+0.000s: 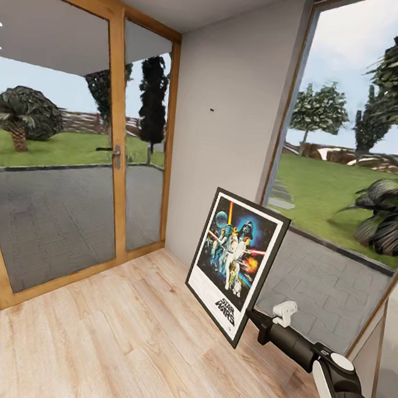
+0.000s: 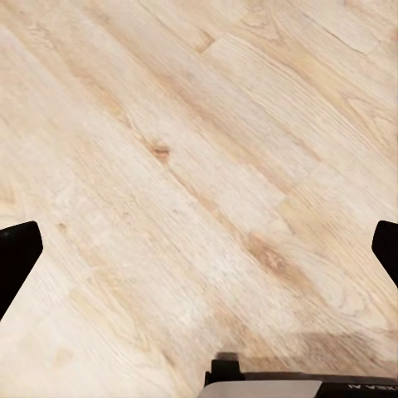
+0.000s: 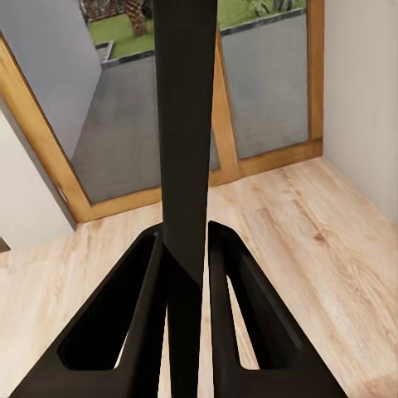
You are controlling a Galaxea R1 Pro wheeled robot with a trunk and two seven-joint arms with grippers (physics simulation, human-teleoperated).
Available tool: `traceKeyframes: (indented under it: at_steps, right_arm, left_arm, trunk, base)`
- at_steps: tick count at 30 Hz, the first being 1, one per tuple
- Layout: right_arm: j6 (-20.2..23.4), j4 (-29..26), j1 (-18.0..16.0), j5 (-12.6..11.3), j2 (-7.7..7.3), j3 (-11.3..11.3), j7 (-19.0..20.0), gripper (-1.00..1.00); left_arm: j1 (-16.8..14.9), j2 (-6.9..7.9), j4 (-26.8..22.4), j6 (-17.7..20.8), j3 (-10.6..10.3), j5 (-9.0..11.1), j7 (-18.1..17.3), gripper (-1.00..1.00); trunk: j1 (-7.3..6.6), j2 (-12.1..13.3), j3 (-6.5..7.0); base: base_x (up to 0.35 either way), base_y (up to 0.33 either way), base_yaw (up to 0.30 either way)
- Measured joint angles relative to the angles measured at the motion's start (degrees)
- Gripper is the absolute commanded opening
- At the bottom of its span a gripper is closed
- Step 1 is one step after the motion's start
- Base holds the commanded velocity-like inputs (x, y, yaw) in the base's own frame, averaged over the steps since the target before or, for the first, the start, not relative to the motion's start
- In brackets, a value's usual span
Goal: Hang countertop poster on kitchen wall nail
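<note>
The right fingers pinch the poster by its edge, below the wall nail; it could swing and slip. The left fingers gape empty.

The poster has the words "STAR WARS" in black letters at the bottom of its white edge.

right arm extended forward | right claw clamped | left claw spread wide
</note>
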Motion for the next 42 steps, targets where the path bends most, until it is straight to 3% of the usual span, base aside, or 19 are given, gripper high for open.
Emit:
traceKeyframes:
  at_steps: [29,42]
  right_arm:
    - [0.0,0.0,0.0,0.1,0.01,0.0,0.0,-1.0]
    - [0.0,0.0,0.0,0.0,-0.01,0.0,0.0,-1.0]
  left_arm:
    - [0.0,0.01,0.0,0.0,0.1,0.0,0.0,1.0]
    - [0.0,0.08,0.0,0.0,0.1,-0.1,0.0,1.0]
  trunk:
    - [0.0,0.0,0.0]
    - [-0.01,0.0,0.0]
  base:
    - [0.0,0.001,0.0]
    - [0.059,0.233,0.0]
